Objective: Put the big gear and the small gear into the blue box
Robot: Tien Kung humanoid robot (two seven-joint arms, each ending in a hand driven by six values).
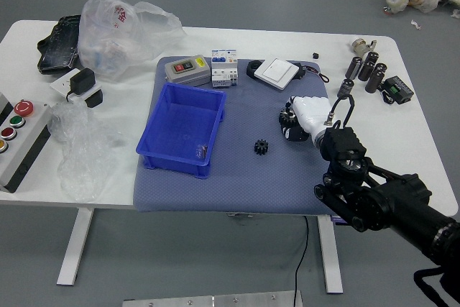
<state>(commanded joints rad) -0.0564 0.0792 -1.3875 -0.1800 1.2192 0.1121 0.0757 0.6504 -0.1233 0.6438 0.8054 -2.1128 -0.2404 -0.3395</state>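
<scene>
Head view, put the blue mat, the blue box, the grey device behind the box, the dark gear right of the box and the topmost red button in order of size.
1. Blue mat
2. Blue box
3. Grey device
4. Dark gear and red button: too alike to rank

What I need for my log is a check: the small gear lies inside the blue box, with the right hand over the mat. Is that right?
No: the head view shows the small gear lying on the mat, outside the blue box. The right hand is indeed over the mat.
</scene>
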